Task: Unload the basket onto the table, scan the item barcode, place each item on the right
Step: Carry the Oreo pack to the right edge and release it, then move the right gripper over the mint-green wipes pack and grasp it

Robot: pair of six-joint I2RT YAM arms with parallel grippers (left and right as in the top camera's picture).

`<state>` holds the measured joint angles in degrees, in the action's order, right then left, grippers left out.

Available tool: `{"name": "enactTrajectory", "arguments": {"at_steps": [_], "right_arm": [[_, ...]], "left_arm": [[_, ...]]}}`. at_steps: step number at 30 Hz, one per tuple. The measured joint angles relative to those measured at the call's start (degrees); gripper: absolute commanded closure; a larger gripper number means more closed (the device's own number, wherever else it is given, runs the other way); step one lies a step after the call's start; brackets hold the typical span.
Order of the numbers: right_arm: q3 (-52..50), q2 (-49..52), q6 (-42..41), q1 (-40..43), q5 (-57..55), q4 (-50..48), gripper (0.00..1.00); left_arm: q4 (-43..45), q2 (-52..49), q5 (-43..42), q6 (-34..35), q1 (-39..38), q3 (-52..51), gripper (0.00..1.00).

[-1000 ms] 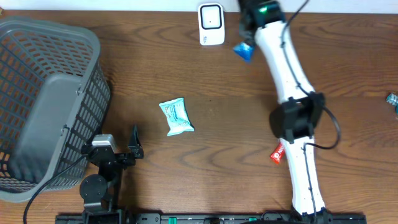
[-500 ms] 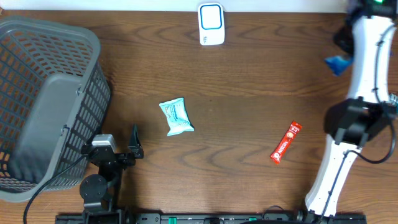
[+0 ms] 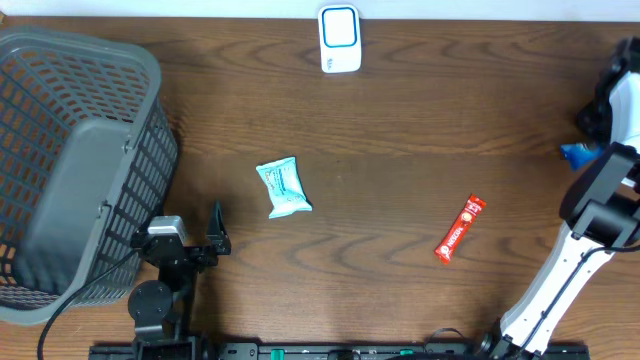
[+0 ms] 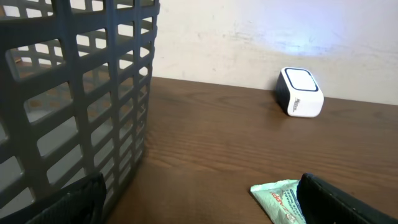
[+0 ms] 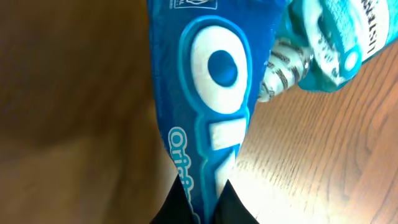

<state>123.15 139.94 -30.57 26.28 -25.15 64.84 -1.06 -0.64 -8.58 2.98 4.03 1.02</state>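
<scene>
Overhead, the right arm has swung from the white box-shaped barcode scanner to the brown wooden table's right edge, carrying the blue plastic Oreo snack packet, so the scan pass looks done. The left wrist view shows the left end effector spread wide and empty. The right wrist view shows the right end effector pinching the packet's end, near a teal crinkled wrapper.

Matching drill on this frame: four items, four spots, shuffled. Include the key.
Items:
1. scanner
2. teal packet
3. red packet
4. blue packet

Spots:
A. near the centre of the table
B. pinched in the right gripper
C. far edge, standing
D. right of centre, lying diagonally

Pairs: 1-C, 2-A, 3-D, 4-B
</scene>
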Motion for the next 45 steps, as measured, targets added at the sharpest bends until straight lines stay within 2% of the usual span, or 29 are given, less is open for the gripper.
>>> {"name": "enactTrajectory", "arguments": {"at_steps": [2,3,10,16,21,32,39,45], "right_arm": [[-0.4,0.1,0.5,0.7,0.1,-0.3,0.37],[-0.4,0.1,1.1,1.0,0.2,-0.5,0.01],[3.4,0.0,8.1,1.4,6.1,2.8,0.01],[12.5,-0.6,9.9,-0.4,10.6,8.1,0.01],[14.3,-5.7,10.2,-4.2,13.9,9.1,0.01],[16.0,-21.0,8.4,-18.1,15.7,12.8,0.01],[15.4,-21.4,6.0,-30.3,19.1,19.5,0.01],[10.6,-21.4,5.1,-41.5,22.8,22.4,0.01]], "left_arm": [[0.0,0.0,0.0,0.0,0.0,0.0,0.02],[0.0,0.0,0.0,0.0,0.0,0.0,0.02],[0.2,0.0,1.2,-0.3,0.0,0.0,0.02],[1.8,0.0,1.2,-0.4,0.0,-0.1,0.02],[6.5,0.0,1.3,-0.4,0.0,-0.2,0.02],[0.3,-0.1,1.6,-0.5,0.0,-0.2,0.02],[0.0,-0.3,2.1,-0.5,0.0,-0.2,0.02],[0.0,-0.3,2.1,-0.4,0.0,-0.2,0.02]]}}
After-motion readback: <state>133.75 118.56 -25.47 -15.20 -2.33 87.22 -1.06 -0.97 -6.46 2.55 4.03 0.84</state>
